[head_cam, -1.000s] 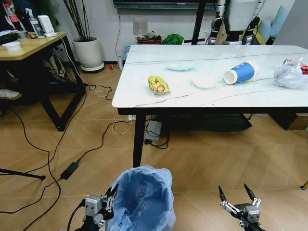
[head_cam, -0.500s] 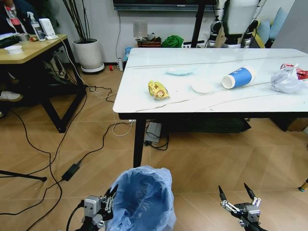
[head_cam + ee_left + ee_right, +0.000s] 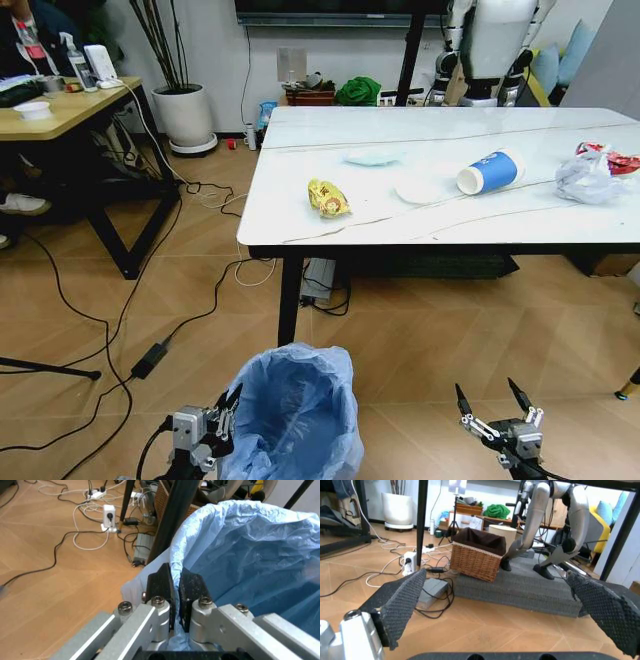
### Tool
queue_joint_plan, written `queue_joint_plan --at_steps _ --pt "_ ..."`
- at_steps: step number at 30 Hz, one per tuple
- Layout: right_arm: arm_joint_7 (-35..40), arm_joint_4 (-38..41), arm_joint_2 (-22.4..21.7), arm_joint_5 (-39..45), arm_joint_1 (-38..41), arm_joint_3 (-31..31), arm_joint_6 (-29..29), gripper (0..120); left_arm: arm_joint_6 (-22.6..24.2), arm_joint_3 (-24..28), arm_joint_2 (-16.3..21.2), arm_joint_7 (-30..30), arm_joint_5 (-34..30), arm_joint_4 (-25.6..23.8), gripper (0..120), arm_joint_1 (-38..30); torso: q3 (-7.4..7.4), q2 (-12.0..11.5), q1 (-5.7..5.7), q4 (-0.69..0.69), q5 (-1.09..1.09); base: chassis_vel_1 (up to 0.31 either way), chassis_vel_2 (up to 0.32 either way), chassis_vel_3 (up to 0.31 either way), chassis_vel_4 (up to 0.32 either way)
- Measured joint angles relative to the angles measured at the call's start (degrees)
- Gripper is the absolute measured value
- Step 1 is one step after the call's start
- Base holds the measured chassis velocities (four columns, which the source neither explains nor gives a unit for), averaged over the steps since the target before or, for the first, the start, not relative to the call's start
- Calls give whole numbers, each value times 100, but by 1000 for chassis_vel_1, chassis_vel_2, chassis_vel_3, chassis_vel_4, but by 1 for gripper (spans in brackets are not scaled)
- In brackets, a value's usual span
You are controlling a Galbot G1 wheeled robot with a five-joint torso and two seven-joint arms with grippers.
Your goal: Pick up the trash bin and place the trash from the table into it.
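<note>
**Bin in hand by the liner rim, trash still on the table**

Your biggest risk is the grip itself. The left end effector (image 3: 228, 408) has its fingers pressed together on the frilly blue liner at the rim of the trash bin (image 3: 292, 412), and in the left wrist view the dark pads (image 3: 161, 586) appear to pinch mostly thin plastic. Whether they also catch the hard rim under it, you cannot tell. If only the bag is held, a bump or swing could stretch or tear the liner, or pull it free and drop the bin. Keep any motion slow and level so the bin does not tip.

A second hazard lies on the floor: cables (image 3: 150, 340) trail across the wood boards between you and the table (image 3: 300, 215), and its slim black leg (image 3: 289, 300) stands just beyond the bin. A hanging bin could strike that leg or snag a wire.

The right end effector (image 3: 498, 410) hangs low on your right, fingers spread wide and holding nothing, well apart from the bin.

The trash sits on the marble-look top, out of reach from here: the yellow snack packet (image 3: 328, 198) nearest the front corner, a white lid (image 3: 418, 189) beside the tipped blue-and-white paper cup (image 3: 490, 171), and the clear film (image 3: 585, 178) with a red wrapper (image 3: 606, 156) near the far right edge. The cup lies on its side and could roll if nudged.
</note>
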Motion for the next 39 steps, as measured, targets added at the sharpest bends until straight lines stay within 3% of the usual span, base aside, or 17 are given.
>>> queue_joint_plan --at_steps 12,39 --pt "2 -57 -55 23 30 6 -37 100 188 152 -52 -185 -304 -21 0 2 162 269 107 -1 0 0 0 0 0" --pt "4 -72 -8 2 41 -20 -36 100 94 208 -114 -135 -101 53 0 5 550 913 362 0 0 0 0 0 0"
